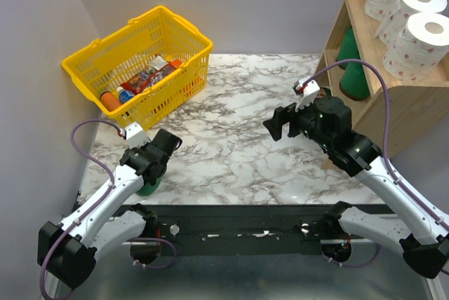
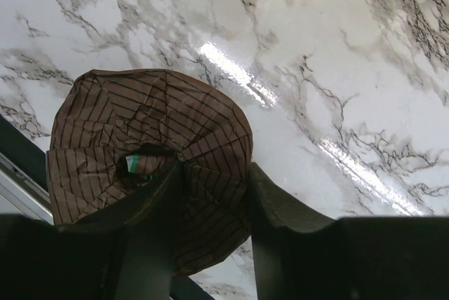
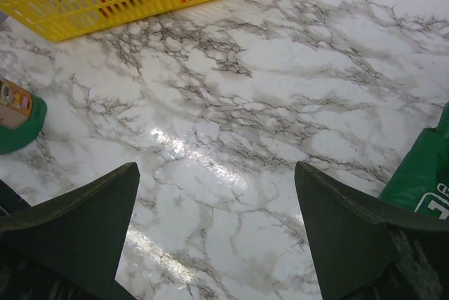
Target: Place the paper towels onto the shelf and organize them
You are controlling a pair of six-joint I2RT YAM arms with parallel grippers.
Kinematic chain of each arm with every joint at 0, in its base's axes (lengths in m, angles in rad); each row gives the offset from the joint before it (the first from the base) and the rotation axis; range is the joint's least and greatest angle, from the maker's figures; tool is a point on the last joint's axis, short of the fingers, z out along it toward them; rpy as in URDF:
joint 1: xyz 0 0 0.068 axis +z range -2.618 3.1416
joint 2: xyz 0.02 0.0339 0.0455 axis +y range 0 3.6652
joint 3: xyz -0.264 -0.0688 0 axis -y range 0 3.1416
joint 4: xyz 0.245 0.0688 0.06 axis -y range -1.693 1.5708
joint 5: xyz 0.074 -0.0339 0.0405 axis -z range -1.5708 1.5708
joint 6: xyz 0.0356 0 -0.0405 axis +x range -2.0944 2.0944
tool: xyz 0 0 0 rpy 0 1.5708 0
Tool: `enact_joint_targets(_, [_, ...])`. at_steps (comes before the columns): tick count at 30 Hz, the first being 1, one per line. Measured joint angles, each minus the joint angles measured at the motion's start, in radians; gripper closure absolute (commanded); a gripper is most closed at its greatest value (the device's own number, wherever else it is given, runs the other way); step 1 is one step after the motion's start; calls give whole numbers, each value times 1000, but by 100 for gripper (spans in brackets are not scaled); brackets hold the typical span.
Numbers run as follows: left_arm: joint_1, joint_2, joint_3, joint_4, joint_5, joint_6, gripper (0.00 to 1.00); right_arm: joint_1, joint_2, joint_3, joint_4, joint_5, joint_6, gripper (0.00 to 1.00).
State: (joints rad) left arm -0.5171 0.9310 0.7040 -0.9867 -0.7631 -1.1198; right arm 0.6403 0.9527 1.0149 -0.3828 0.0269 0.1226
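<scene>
Left claw [image 2: 214, 177] pinches green roll [image 2: 140, 125] at pleated brown end.

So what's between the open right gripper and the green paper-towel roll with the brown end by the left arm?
Only bare white marble tabletop; the right wrist view shows it unbroken from the right gripper to the green roll.

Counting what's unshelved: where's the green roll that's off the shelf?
Top view, near left table edge: the green roll stands under the left gripper, nearer than the yellow basket.
</scene>
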Motion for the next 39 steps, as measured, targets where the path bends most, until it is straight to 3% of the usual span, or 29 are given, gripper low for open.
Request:
enact_joint_targets(4, [0,-43,-5,30,58,42,64,0,-5,-1,2,-42,12,0])
enact_joint_targets(10, [0,-170,-5,157,255,133,64,0,-5,-1,9,-103,51,0])
enact_joint_targets(15, [1,-247,-30,441,532,175,64,0,-31,-8,29,-112,87,0])
enact_joint_targets(22, [0,-221,-129,844,869,180,61,0,-113,-138,132,-200,192,0])
enact_joint_targets(31, [0,-316,-122,1069,1003,154,60,2,-234,-373,498,-431,482,0])
enact_joint_targets(39, [0,-379,-122,1225,1048,53,60,2,-266,-425,787,-537,670,0])
